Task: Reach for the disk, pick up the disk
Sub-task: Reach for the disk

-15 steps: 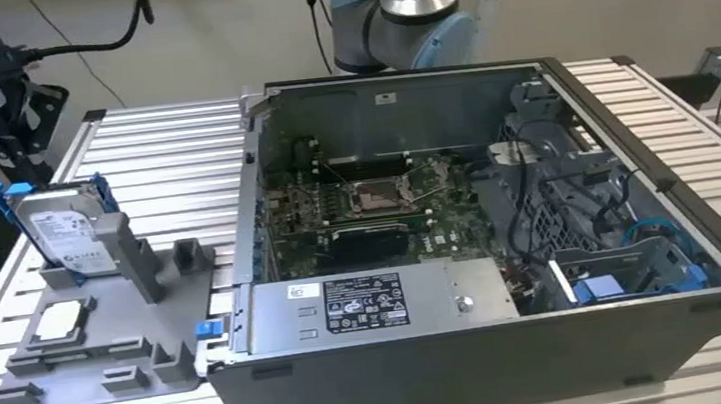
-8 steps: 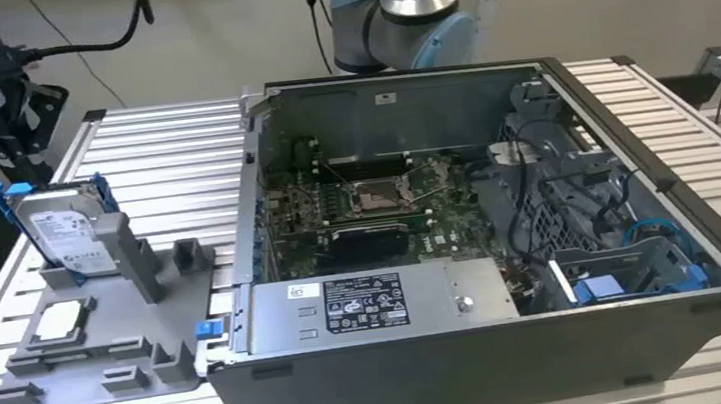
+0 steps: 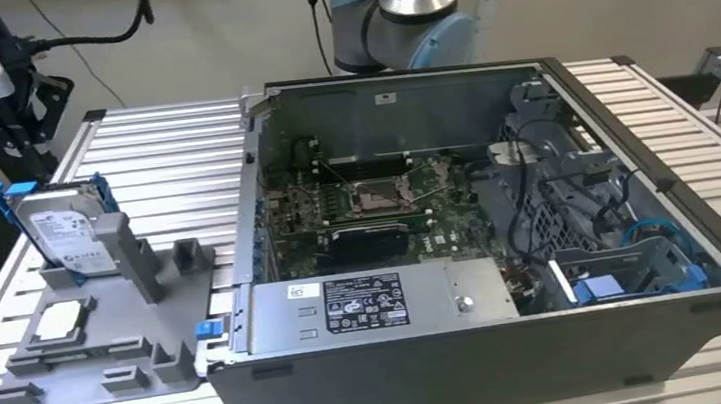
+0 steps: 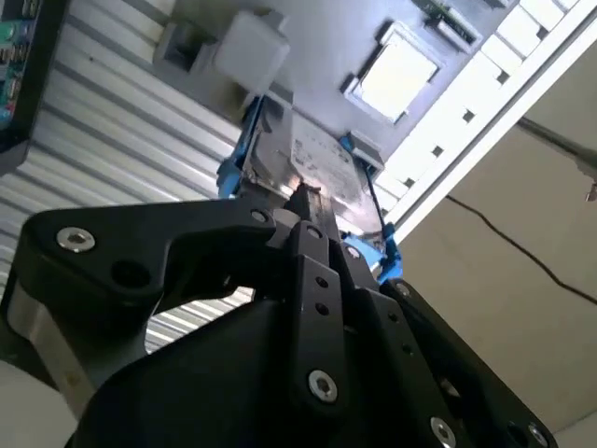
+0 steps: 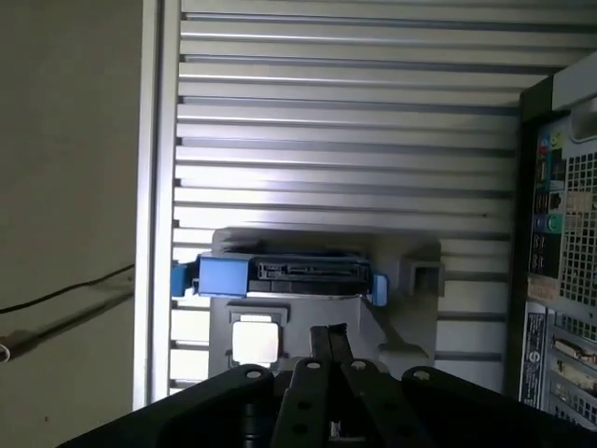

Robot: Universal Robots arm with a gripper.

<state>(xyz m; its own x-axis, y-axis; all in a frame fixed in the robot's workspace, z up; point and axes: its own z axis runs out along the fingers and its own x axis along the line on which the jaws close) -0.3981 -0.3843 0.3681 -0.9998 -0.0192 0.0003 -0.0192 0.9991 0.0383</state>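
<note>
**Pincer clenched and empty, disk standing just past its tips**

The slatted metal table [image 3: 154,153] carries everything. The open computer case [image 3: 486,370] takes up its middle and the exterior view's right. My arm [image 3: 401,17] rises from the far side, behind the case.

At the exterior view's left of the case, toward the near edge of the table, lies a grey holder [image 3: 97,375] with posts and slots. The disk [image 3: 69,228] stands on edge in a slot at the far end of this holder. Its labelled face is turned toward the near side and its blue frame wraps the edges.

My pincer [image 5: 328,336] is clenched, fingertips pressed together with nothing between them. It is not touching the disk. In both wrist views the disk [image 4: 317,163] lies straight beyond my fingertips, near them but apart.

In the first wrist view I look onto its upper edge [image 5: 280,275], where the connector shows between the blue ends. That long edge runs along the same line on which my two fingers sit side by side. So I judge the disk to be centred on me, with its length across my line of reach.

A small square chip [image 3: 62,319] sits flat in the holder on the near side of the disk, and it is not my target
</note>
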